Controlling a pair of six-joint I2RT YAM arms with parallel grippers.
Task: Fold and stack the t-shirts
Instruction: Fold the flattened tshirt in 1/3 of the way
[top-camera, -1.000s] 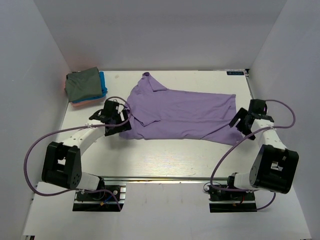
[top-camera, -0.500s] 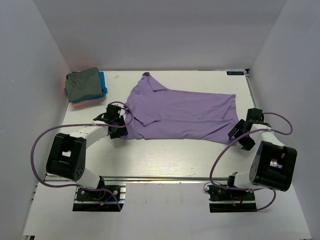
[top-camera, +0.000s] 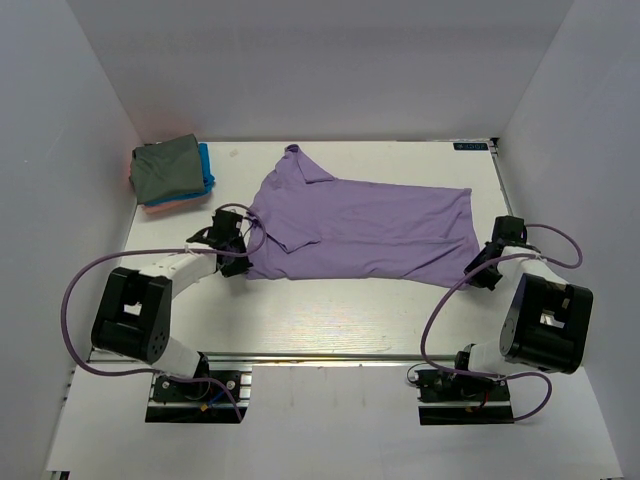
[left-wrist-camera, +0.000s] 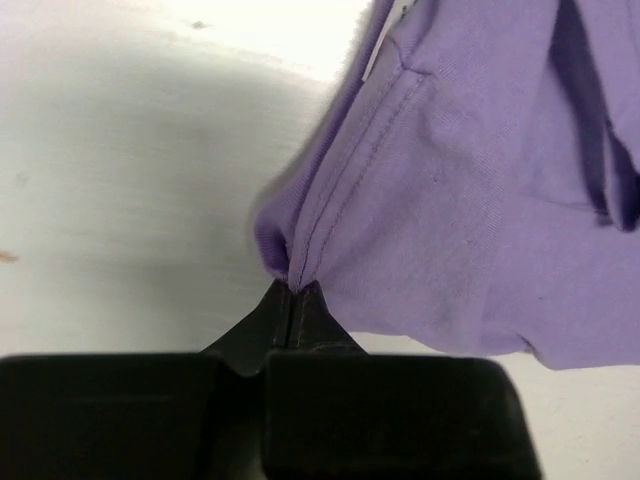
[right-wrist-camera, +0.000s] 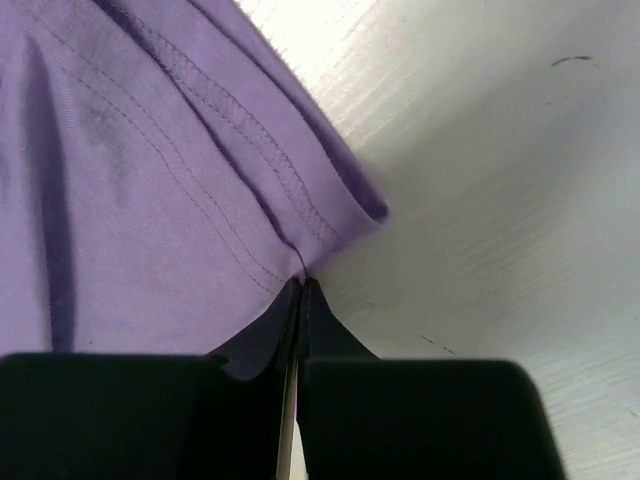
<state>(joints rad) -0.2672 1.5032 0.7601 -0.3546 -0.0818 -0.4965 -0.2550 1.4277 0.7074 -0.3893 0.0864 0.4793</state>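
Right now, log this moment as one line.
left gripper: shut on purple shirt, near-left edge | right gripper: shut on purple shirt, near-right hem | folded stack: far-left corner, untouched

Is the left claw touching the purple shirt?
Touching. The left wrist view shows the left claw shut on a stitched edge of the purple shirt, the cloth pinched between its tips.

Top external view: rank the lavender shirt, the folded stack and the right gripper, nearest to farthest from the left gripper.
1. lavender shirt: its near-left corner is pinched in the left gripper.
2. folded stack: away at the back left.
3. right gripper: opposite side, shut on the shirt's near-right corner.
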